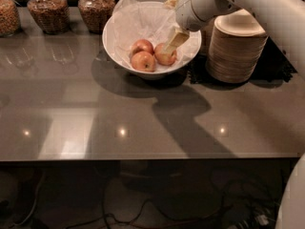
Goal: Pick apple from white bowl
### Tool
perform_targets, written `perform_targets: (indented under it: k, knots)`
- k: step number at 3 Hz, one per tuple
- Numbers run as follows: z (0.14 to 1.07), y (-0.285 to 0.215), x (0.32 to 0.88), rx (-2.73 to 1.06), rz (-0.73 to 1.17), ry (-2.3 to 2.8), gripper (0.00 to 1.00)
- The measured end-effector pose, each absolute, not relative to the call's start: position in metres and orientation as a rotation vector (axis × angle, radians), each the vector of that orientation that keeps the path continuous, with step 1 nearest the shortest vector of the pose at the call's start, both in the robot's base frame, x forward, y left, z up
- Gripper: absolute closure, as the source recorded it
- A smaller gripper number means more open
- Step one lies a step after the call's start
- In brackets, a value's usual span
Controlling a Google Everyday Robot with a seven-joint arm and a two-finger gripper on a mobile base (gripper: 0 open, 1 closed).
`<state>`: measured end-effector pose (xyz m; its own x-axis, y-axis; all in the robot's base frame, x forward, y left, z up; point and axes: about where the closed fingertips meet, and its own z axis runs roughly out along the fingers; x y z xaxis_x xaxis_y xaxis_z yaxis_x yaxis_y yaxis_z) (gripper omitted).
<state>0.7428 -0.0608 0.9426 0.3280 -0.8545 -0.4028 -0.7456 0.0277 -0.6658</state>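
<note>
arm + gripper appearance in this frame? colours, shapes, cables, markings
The arm has a smooth, glossy white shell: thick rounded links ending in a bulbous cylindrical wrist housing. The gripper is slim, tapered and tan-beige, much narrower than the arm. It sits inside the white bowl, next to the apple. No cables or lettering visible.

Found no legible text, label, brand or number on the wide glossy white bowl (112, 44) or the round glass jars (95, 7). Noted the beige two-finger gripper (173, 42) inside that bowl, at the rightmost red apple (165, 57).
</note>
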Motion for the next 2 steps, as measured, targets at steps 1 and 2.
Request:
perform_targets:
  k: [1,2]
  knots:
    - [0.9331,-0.0619,0.7442,-1.766,-0.167,1.447,0.24]
    - [0.9240,-0.0645,0.7425,-1.794,-0.166,1.464,0.23]
